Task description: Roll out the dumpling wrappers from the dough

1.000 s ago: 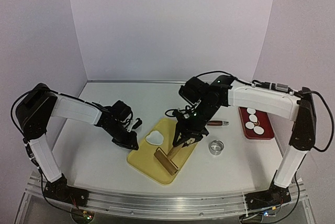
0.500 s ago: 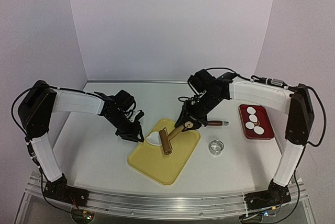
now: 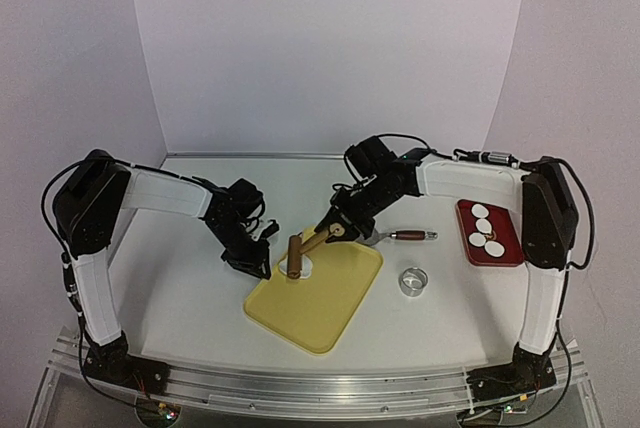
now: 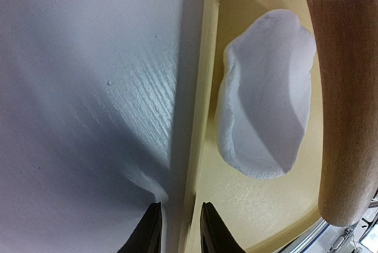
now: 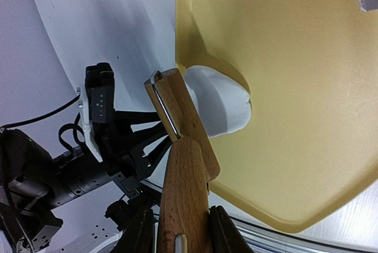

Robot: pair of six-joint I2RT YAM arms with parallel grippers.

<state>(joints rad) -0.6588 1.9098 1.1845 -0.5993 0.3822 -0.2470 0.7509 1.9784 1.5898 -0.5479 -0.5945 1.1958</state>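
Roller (image 5: 177, 111) is clamped by right gripper (image 5: 182, 229) | board (image 4: 254, 206) edge is straddled by left gripper (image 4: 180, 232), grip cannot be told | counted: four wrappers (image 3: 484, 226) at right, one dough (image 4: 266, 93)

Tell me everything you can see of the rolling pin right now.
The rolling pin is light brown wood: a short, thick roller joined by a thin metal bracket to a rounded wooden handle set roughly crosswise to it. The right end effector is shut on the handle, one finger on each side. The roller is held in the air above the far left corner of the yellow board, over one edge of the white dough. I see nothing else touching it.
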